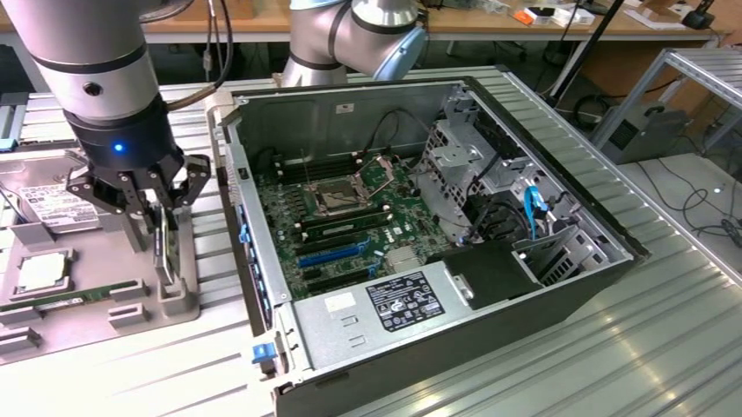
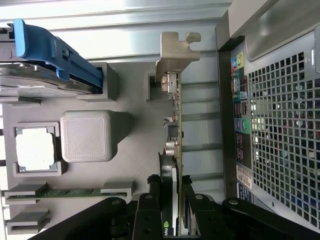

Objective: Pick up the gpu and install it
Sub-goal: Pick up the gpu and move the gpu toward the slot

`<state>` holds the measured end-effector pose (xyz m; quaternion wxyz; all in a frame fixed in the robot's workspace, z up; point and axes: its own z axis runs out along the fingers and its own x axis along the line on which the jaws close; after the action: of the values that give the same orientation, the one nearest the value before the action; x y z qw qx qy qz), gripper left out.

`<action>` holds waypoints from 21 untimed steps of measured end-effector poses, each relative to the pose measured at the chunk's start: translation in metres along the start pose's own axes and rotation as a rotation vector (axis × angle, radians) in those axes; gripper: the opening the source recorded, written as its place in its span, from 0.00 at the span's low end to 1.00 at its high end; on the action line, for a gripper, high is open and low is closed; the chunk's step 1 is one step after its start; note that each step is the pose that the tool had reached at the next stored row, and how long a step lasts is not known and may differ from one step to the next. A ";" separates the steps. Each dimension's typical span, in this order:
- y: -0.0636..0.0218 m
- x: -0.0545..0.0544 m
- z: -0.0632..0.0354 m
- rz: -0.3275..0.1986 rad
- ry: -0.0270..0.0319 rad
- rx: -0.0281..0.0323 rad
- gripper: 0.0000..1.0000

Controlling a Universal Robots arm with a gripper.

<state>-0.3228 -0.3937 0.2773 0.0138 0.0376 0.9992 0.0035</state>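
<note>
The gpu (image 1: pixel 172 254) is on edge just above a slot of the grey parts fixture (image 1: pixel 139 317), at the exterior view's left beside the open computer case (image 1: pixel 603 252). In the wrist view the gpu (image 2: pixel 175 135) is seen edge-on, with its metal bracket (image 2: pixel 172 55) at the far end. My gripper (image 1: pixel 162 230) is lowered over the card's upper edge. In the wrist view my gripper (image 2: pixel 171 189) has one black finger against each face of the card, shut on it. The card is just clear of its slot.
The grey fixture (image 2: pixel 135 165) also holds a silver hard drive (image 1: pixel 52 208), a processor (image 1: pixel 41 271) and a memory stick (image 1: pixel 58 300). Inside the case the motherboard's blue slots (image 1: pixel 330 254) lie open to view. The case's rear panel (image 2: pixel 280 130) is close beside the card.
</note>
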 end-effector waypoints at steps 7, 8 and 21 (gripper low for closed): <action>0.0001 0.000 -0.0124 0.000 0.0000 0.0000 0.27; 0.0001 0.000 -0.0133 0.000 0.0000 0.0000 0.27; 0.0002 -0.001 -0.0297 0.000 0.0000 -0.0001 0.27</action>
<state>-0.3229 -0.3937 0.3070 0.0137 0.0376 0.9992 0.0036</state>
